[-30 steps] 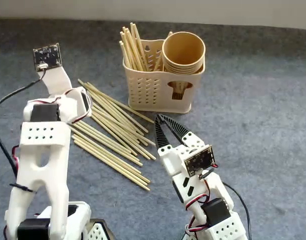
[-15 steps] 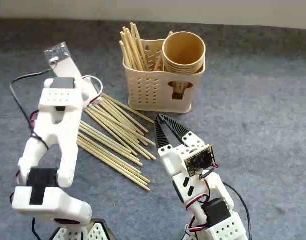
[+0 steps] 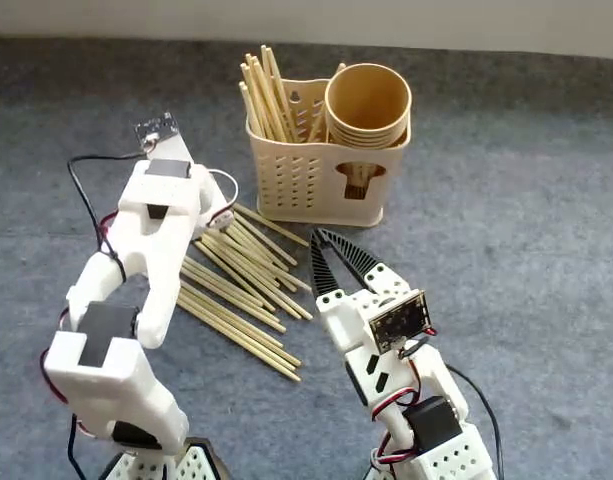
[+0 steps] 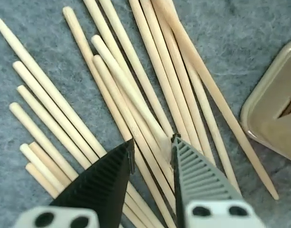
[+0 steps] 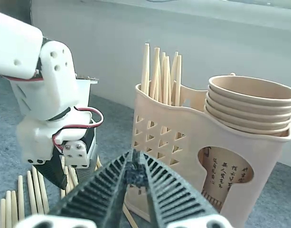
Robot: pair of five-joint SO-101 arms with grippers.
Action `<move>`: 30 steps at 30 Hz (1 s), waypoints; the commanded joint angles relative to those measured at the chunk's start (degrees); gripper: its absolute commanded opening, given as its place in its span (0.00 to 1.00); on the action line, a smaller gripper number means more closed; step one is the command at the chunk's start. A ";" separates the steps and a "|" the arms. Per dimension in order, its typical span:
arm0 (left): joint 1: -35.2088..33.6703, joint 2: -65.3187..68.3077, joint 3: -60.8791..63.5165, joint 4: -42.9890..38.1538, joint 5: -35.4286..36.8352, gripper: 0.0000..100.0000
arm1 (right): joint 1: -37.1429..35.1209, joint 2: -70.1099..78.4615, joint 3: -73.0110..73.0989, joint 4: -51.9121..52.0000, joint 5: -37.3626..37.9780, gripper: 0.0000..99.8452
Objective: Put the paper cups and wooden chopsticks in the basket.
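Many loose wooden chopsticks (image 3: 236, 285) lie fanned on the grey cloth in front of the cream basket (image 3: 306, 180). The basket holds a stack of paper cups (image 3: 368, 100) on one side and several upright chopsticks (image 3: 264, 90) on the other. My left arm (image 3: 156, 230) leans over the far end of the pile. Its gripper (image 4: 152, 145) is open just above the chopsticks (image 4: 136, 99), with one stick between the fingertips. My right gripper (image 3: 322, 250) is shut and empty, pointing at the basket (image 5: 183, 142) and cups (image 5: 252, 102) from close in front.
The basket corner (image 4: 273, 118) lies close beside the left gripper. Grey cloth covers the table, with open room to the right of the basket (image 3: 516, 230). The left arm (image 5: 45, 95) stands to one side of the right gripper.
The left arm has swung from the far left toward the basket and dropped over the chopstick pile. The right arm has stayed still.
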 commanded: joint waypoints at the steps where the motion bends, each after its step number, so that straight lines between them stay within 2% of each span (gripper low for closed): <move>1: 1.36 1.36 -2.86 0.00 0.44 0.14 | 0.40 -1.01 5.49 -0.04 0.79 0.01; 6: 1.01 2.42 -2.86 -1.76 2.46 0.14 | 0.40 -1.01 5.49 -0.04 0.79 0.01; 21: 1.36 5.05 -2.68 -3.69 2.73 0.13 | 0.40 -1.01 5.49 -0.04 0.79 0.01; 26: 0.92 9.45 -5.76 -4.04 2.37 0.00 | 0.40 -1.01 5.49 -0.04 0.79 0.01; 30: 1.01 9.54 -6.90 -2.73 2.37 0.01 | 0.40 -1.01 5.49 -0.04 0.79 0.01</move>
